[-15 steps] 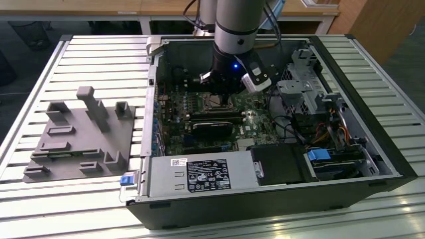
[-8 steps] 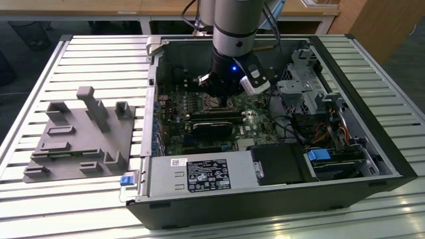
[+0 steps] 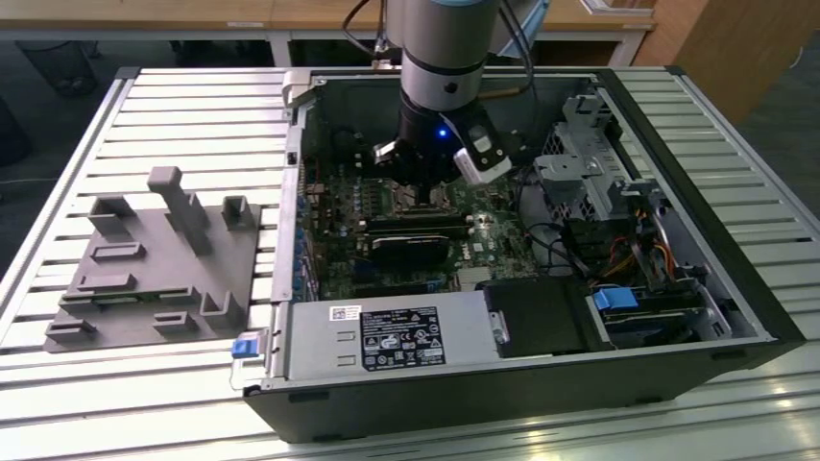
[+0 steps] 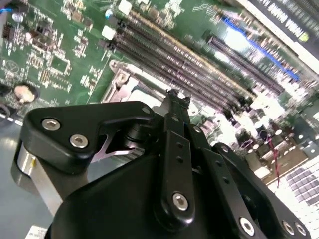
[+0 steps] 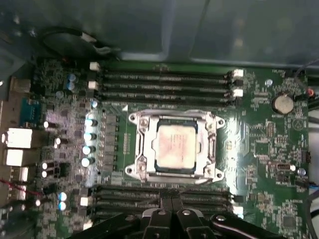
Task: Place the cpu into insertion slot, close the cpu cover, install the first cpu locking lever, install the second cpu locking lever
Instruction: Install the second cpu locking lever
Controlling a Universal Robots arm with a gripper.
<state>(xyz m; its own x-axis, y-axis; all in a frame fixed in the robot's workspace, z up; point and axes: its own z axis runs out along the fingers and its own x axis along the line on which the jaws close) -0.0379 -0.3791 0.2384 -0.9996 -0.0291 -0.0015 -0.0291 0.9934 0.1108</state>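
An open black computer case (image 3: 539,384) is lying on its side on a slatted metal table (image 3: 154,106), with its inside facing up. To the exterior view's left of the case, a grey plastic fixture (image 3: 154,269) with upright posts is sitting on the table. Inside the case, a green motherboard (image 5: 269,149) is covering the floor, and a silver power supply box (image 3: 384,338) is sitting along the near wall. The robot arm (image 3: 443,48) is reaching straight down into the case, and its gripper (image 5: 172,200) is hanging just above the board, over a bank of long black memory slots (image 5: 164,195) beside the socket. The two black fingers (image 4: 175,107) are pressed together at their tips, holding nothing. In the first wrist view, the insertion slot (image 5: 133,149) is showing near the middle of the board, between two banks of memory slots. The cpu (image 5: 174,147), a small silvery square, is lying flat inside that slot. The cpu cover (image 5: 212,144), a thin silvery frame, is lying down flat around the chip, with the chip's top showing through its centre cutout.
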